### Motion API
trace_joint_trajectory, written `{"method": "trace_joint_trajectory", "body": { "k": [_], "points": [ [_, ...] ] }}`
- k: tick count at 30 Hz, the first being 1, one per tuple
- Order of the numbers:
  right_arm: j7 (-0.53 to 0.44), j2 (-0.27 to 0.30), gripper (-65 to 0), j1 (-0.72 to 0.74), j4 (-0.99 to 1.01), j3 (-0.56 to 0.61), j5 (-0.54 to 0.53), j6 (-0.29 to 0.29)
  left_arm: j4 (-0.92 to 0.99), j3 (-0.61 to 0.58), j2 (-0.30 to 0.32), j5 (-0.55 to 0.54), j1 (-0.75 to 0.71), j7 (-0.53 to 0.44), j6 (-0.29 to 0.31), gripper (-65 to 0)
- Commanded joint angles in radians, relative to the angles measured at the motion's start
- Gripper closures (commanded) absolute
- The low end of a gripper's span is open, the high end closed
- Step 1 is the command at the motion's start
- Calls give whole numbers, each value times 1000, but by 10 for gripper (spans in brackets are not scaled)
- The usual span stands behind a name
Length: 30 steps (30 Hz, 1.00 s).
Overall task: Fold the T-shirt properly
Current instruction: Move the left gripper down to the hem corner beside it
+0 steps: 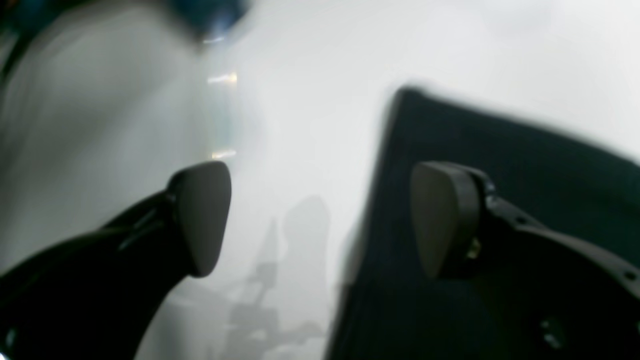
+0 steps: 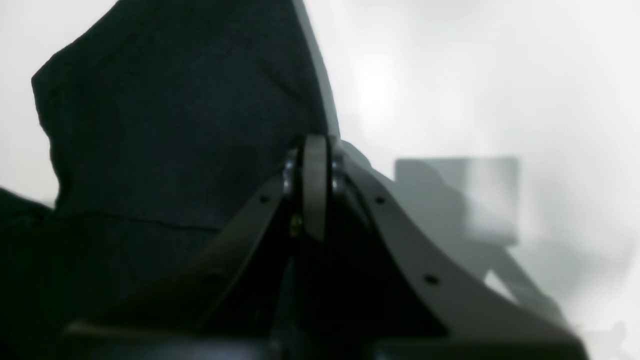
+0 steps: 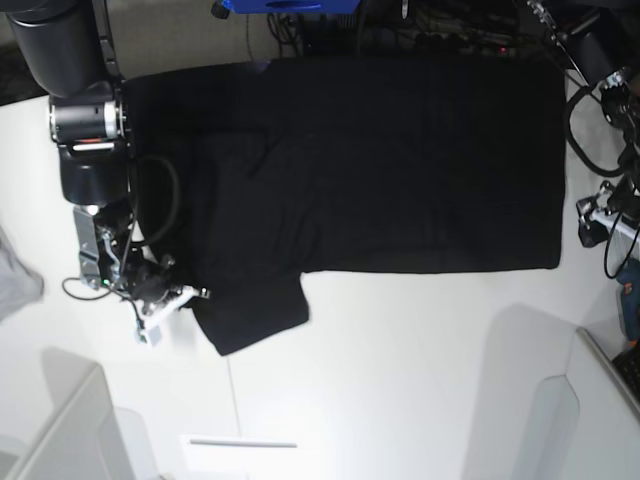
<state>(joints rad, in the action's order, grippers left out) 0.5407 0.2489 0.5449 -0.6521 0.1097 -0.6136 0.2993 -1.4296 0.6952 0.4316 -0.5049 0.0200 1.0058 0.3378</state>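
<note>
The black T-shirt (image 3: 400,160) lies spread flat across the far half of the white table (image 3: 400,360), plain side up, with one short sleeve (image 3: 250,315) pointing toward the near side at left. My right gripper (image 3: 195,293) sits at that sleeve's outer edge. In the right wrist view its pads (image 2: 315,190) are pressed together, shut, and the dark cloth (image 2: 175,125) rises right beside them with its edge running into the pinch. My left gripper (image 1: 322,217) is open beside the shirt's other end (image 1: 525,165), nothing between its fingers. It hangs just off the shirt's right edge (image 3: 592,222).
A small light grey cloth (image 3: 15,280) lies at the left table edge. White bins stand at the near left (image 3: 60,430) and near right (image 3: 600,400). Cables and a blue object (image 3: 290,5) line the far side.
</note>
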Motion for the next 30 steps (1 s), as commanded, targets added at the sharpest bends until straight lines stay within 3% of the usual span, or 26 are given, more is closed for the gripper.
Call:
{"method": "trace_joint_trajectory", "body": {
  "k": [1,10,19,25,30],
  "points": [
    [-3,10,0,27,-11,-2,2,1,26,-7,34,-2,30,-8,-1,-532],
    [-1,8,0,27,-13,-11,-4,1,263,-184,46,223,254,-71,4,-533],
    [-1,8,0,25,-13,-11,-4,1,471,-211,26,229,366,-146,4,-532],
    [-1,8,0,25,-13,-11,-4,1,502,-211,13,223,377,-149,5,-532],
    [-1,8,0,25,-13,-11,-4,2,520,-302,-3,229,400,-150,2,-532]
  ]
}}
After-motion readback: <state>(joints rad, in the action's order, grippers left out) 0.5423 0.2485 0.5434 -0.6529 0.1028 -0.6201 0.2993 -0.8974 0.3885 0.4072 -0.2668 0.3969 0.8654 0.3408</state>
